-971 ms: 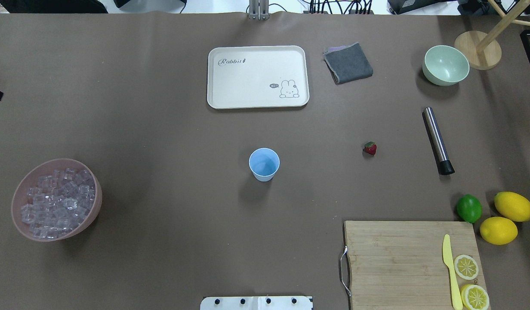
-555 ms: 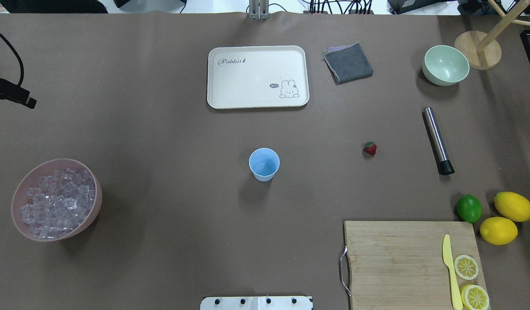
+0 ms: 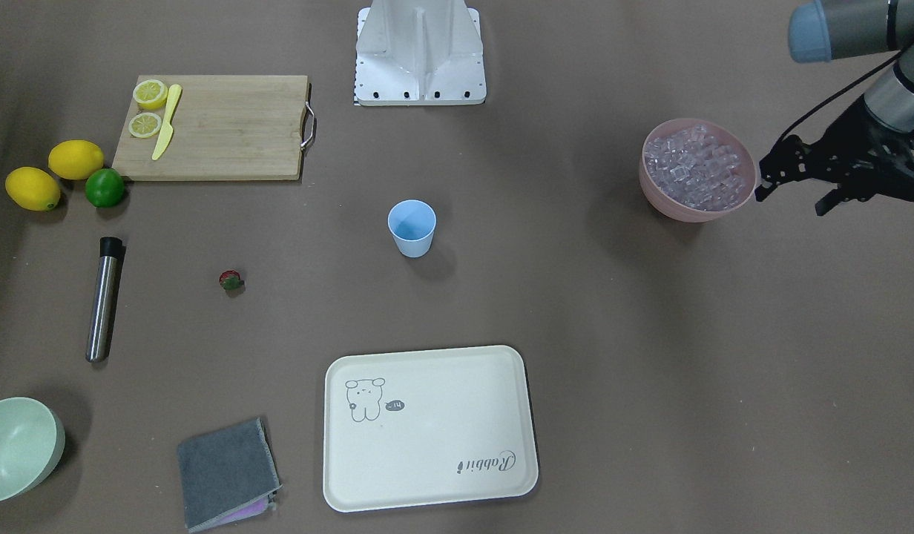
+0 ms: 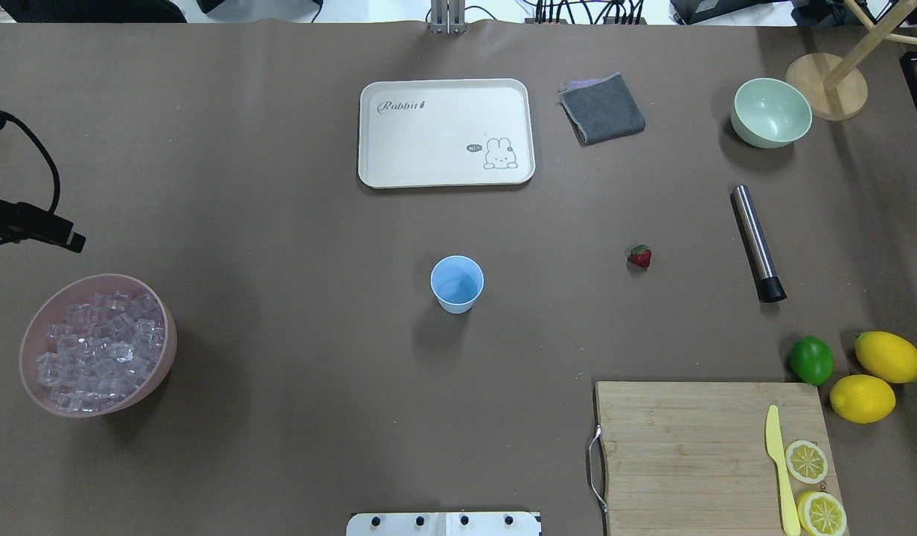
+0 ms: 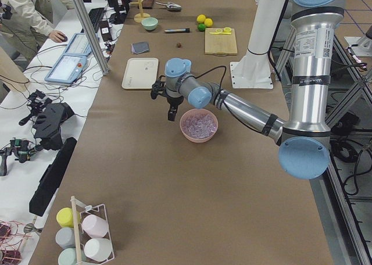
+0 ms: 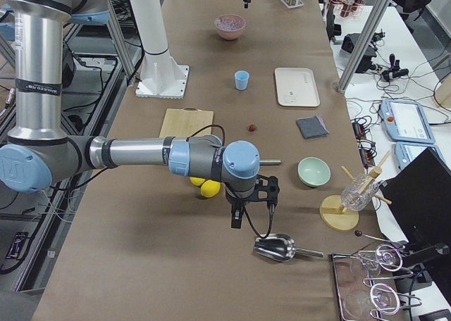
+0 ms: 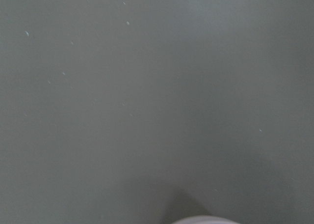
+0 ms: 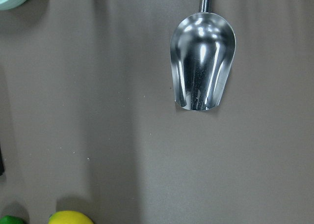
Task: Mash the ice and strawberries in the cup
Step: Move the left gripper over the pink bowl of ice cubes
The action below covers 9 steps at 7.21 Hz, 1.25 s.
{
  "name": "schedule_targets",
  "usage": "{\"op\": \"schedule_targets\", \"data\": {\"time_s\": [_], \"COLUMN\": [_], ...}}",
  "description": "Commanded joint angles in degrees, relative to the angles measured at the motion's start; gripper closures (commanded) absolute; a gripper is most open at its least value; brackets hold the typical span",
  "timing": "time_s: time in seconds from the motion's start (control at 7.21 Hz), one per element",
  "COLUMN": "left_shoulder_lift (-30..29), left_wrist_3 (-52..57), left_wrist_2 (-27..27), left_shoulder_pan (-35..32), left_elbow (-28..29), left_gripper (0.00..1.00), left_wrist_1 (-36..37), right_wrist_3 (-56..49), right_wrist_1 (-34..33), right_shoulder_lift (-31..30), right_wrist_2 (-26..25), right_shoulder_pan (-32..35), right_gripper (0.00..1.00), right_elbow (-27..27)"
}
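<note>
Mid-table, the light-blue cup (image 4: 457, 283) stands upright with nothing crowding it. The strawberry (image 4: 640, 257) lies well off to its right, between the cup and a steel muddler (image 4: 756, 242). The ice (image 4: 97, 350) sits heaped in the pink bowl (image 4: 38, 394) at the left edge. The left gripper (image 3: 789, 205) hangs near the bowl's far rim, fingers spread and holding nothing. The front view shows both fingers, but the overhead crops it to one. The right gripper (image 6: 252, 215) only turns up in the right side view, near a metal scoop (image 8: 202, 67), open and holding nothing. The left wrist cam is mostly blurry table.
</note>
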Motion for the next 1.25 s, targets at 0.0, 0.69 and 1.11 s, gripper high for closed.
{"op": "schedule_targets", "data": {"time_s": [0.0, 0.69, 1.11], "left_shoulder_lift": [3.74, 4.36, 4.36], "left_wrist_3": [-2.23, -1.79, -1.44], "left_wrist_2": [1.4, 2.56, 2.64], "left_shoulder_pan": [3.32, 4.29, 4.64], "left_elbow": [-3.45, -2.84, -2.23], "left_gripper": [0.02, 0.02, 0.02], "left_wrist_1": [-0.1, -0.55, -0.89], "right_wrist_3": [-0.01, -0.18, -0.01], "right_wrist_1": [0.04, 0.21, 0.21], "right_shoulder_lift": [-0.1, -0.19, -0.19], "right_wrist_2": [0.01, -0.08, -0.08], "right_shoulder_pan": [-0.17, -0.35, -0.61], "right_gripper": [0.0, 0.0, 0.0], "right_elbow": [-0.05, 0.12, 0.3]}}
